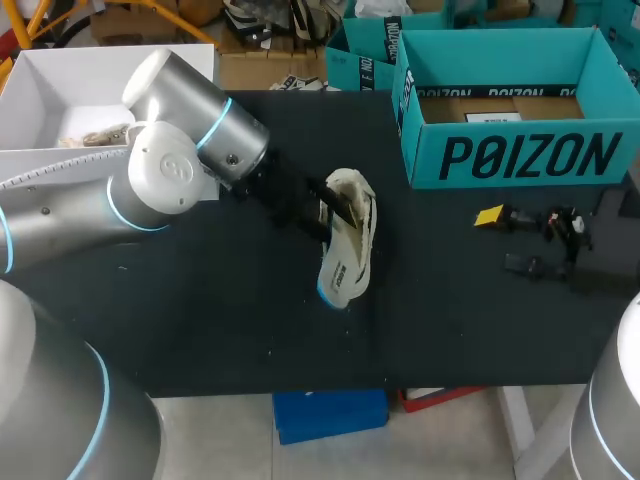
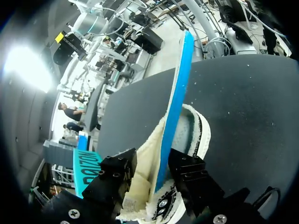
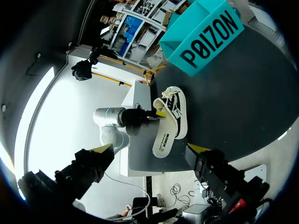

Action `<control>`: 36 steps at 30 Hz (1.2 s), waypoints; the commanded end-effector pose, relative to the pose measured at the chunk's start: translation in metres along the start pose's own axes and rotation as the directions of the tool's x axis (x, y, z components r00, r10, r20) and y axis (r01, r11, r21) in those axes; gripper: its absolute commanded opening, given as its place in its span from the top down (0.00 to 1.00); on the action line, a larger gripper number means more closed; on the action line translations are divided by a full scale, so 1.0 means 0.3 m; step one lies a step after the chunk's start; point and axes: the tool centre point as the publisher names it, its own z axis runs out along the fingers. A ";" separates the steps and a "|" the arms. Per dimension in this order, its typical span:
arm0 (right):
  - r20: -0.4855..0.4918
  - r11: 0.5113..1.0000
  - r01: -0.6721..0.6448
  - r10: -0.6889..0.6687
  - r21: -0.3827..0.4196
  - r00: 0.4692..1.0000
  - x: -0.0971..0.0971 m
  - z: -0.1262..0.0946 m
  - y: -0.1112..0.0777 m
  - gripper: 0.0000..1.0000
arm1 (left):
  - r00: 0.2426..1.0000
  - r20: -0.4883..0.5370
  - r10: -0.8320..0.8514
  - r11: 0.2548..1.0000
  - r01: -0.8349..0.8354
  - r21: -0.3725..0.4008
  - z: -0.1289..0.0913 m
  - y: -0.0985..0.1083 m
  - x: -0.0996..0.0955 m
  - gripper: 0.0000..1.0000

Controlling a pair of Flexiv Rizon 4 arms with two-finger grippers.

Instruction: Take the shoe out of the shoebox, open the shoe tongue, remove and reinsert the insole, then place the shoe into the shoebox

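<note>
— Two tools: which has the insole [image 2: 174, 112]?
— My left tool [image 2: 152, 170] clenches it, partly out of the shoe [image 1: 358, 198] at the surface [image 1: 200, 320] centre; shoebox [image 1: 520, 155] at two o'clock. Meanwhile my right tool [image 3: 152, 149] is released.

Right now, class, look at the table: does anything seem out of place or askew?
Yes. The insole sticks well out of the shoe, standing on edge between the left jaws instead of lying flat inside. The shoe sits mid-table, outside the shoebox.
</note>
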 end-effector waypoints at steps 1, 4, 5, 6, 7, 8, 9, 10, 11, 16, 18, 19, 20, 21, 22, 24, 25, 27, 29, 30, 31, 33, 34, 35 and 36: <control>0.001 1.000 -0.001 0.001 0.000 1.000 0.002 0.000 0.000 0.00 | 1.000 0.010 0.008 1.000 -0.008 0.003 -0.026 -0.041 0.003 0.60; 0.001 1.000 -0.001 0.001 0.000 1.000 0.002 0.000 0.000 0.00 | 1.000 0.004 0.017 1.000 -0.017 0.016 -0.032 -0.062 0.002 0.58; 0.001 1.000 -0.001 0.001 0.000 1.000 0.002 0.000 0.000 0.00 | 1.000 0.003 0.019 1.000 -0.019 0.021 -0.032 -0.071 0.002 0.58; 0.001 1.000 -0.001 0.001 0.000 1.000 0.002 0.000 0.000 0.00 | 1.000 -0.002 0.024 0.999 -0.024 0.028 -0.033 -0.079 0.001 0.58; 0.001 1.000 -0.001 0.001 0.000 1.000 0.002 0.000 0.000 0.00 | 1.000 -0.008 0.025 0.999 -0.025 0.035 -0.032 -0.087 0.002 0.58; 0.001 1.000 -0.001 0.001 0.000 1.000 0.002 0.000 0.000 0.00 | 1.000 -0.015 0.027 0.999 -0.027 0.041 -0.030 -0.093 0.004 0.58; 0.001 1.000 -0.001 0.001 0.000 1.000 0.002 0.000 0.000 0.00 | 0.999 -0.017 0.029 0.998 -0.028 0.048 -0.027 -0.096 0.006 0.58; 0.001 1.000 -0.001 0.001 0.000 1.000 0.002 0.000 0.000 0.00 | 0.999 -0.019 0.030 0.998 -0.029 0.054 -0.024 -0.102 0.008 0.59; 0.001 1.000 -0.001 0.001 0.000 1.000 0.002 0.000 0.000 0.00 | 0.999 -0.021 0.030 0.998 -0.029 0.062 -0.021 -0.104 0.012 0.65; 0.001 1.000 -0.001 0.001 0.000 1.000 0.002 0.000 0.000 0.00 | 0.999 -0.026 0.026 0.997 -0.024 0.074 -0.013 -0.106 0.024 1.00; 0.001 1.000 -0.001 0.001 0.000 1.000 0.002 0.000 0.000 0.00 | 0.999 -0.026 0.028 0.997 -0.026 0.074 -0.014 -0.110 0.022 1.00; 0.001 1.000 -0.001 0.001 0.000 1.000 0.002 0.000 0.000 0.00 | 0.999 -0.026 0.030 0.997 -0.028 0.073 -0.016 -0.111 0.020 1.00; 0.001 1.000 -0.001 0.001 0.000 1.000 0.002 0.000 0.000 0.00 | 0.999 -0.027 0.034 0.997 -0.031 0.075 -0.016 -0.111 0.019 1.00; 0.001 1.000 -0.001 0.001 0.000 1.000 0.002 0.000 0.000 0.00 | 0.999 -0.029 0.036 0.997 -0.033 0.076 -0.017 -0.111 0.019 1.00; 0.001 1.000 -0.001 0.001 0.000 1.000 0.002 0.000 0.000 0.00 | 0.999 -0.028 0.037 0.996 -0.035 0.077 -0.017 -0.112 0.018 1.00; 0.001 1.000 -0.001 0.001 0.000 1.000 0.002 0.000 0.000 0.00 | 0.999 -0.019 0.039 0.996 -0.037 0.083 -0.017 -0.110 0.019 1.00; 0.001 1.000 -0.001 0.001 0.000 1.000 0.002 0.000 0.000 0.00 | 0.999 -0.014 0.034 0.996 -0.033 0.088 -0.016 -0.107 0.023 1.00; 0.001 1.000 -0.001 0.001 0.000 1.000 0.002 0.000 0.000 0.00 | 1.000 0.009 0.020 0.994 -0.020 0.106 -0.013 -0.099 0.031 1.00; 0.001 1.000 -0.001 0.001 0.000 1.000 0.002 0.000 0.000 0.00 | 0.999 0.032 0.001 0.993 -0.005 0.121 -0.011 -0.087 0.037 1.00; 0.001 1.000 -0.001 0.001 0.000 1.000 0.002 0.000 0.000 0.00 | 0.999 0.036 -0.003 0.992 -0.002 0.124 -0.010 -0.082 0.039 1.00; 0.001 1.000 -0.001 0.001 0.000 1.000 0.002 0.000 0.000 0.00 | 0.999 0.044 -0.011 0.992 0.005 0.129 -0.008 -0.078 0.042 1.00; 0.001 1.000 -0.001 0.001 0.000 1.000 0.002 0.000 0.000 0.00 | 0.998 0.061 -0.026 0.990 0.017 0.142 -0.005 -0.071 0.043 1.00; 0.001 1.000 -0.001 0.001 0.000 1.000 0.002 0.000 0.000 0.00 | 0.998 0.058 -0.025 0.990 0.017 0.140 -0.003 -0.067 0.044 1.00; 0.001 1.000 -0.001 0.001 0.000 1.000 0.002 0.000 0.000 0.00 | 0.998 0.057 -0.025 0.990 0.017 0.140 -0.003 -0.066 0.044 1.00; 0.001 1.000 -0.001 0.001 0.000 1.000 0.002 0.000 0.000 0.00 | 0.998 0.060 -0.027 0.990 0.018 0.140 -0.002 -0.062 0.044 1.00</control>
